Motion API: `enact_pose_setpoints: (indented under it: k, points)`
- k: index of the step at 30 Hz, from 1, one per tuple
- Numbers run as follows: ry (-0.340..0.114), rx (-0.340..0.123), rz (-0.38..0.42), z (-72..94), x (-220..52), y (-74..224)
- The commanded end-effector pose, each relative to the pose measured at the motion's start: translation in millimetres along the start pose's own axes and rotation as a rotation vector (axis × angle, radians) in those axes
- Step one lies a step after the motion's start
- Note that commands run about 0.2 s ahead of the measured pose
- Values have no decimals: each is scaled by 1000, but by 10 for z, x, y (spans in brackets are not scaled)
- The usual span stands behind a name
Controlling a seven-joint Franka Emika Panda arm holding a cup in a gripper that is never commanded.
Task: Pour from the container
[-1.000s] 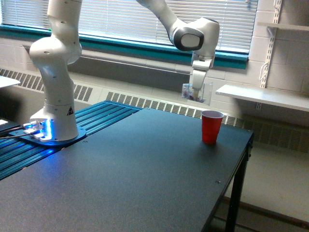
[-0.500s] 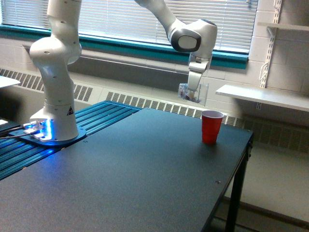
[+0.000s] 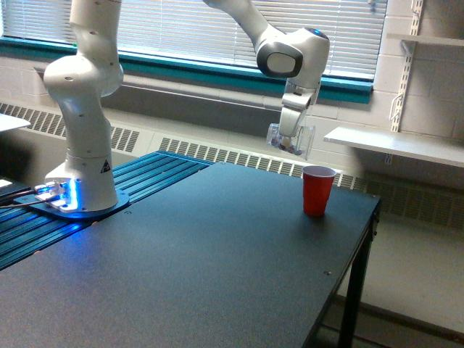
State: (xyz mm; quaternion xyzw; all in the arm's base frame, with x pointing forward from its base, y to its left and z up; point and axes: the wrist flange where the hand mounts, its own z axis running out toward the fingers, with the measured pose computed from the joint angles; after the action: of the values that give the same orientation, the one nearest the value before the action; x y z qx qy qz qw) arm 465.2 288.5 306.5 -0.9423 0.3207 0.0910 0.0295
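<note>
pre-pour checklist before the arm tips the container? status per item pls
1. Container held in end effector: ok.
2. Contents still inside, dark bits at bottom: ok.
3. Red cup upright on table, mouth open: ok.
4. Container above the cup mouth: not ok, it hangs up and toward the exterior view's left of the cup.
5. Cup empty: cannot tell.
6. Cup's margin from the table edge: cannot tell.

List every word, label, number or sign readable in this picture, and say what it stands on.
No readable words or numbers.
Robot base: a small triangular warning sign; its symbol is too small to make out.
Container, red cup, table: no print visible.
</note>
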Motion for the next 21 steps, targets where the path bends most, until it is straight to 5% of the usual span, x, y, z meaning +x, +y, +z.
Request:
enact_pose_setpoints:
  k: [1,21]
  points:
    - [-12,-6,20,-44,5,16]
    - [-47,-12,42,-37,-18,-29]
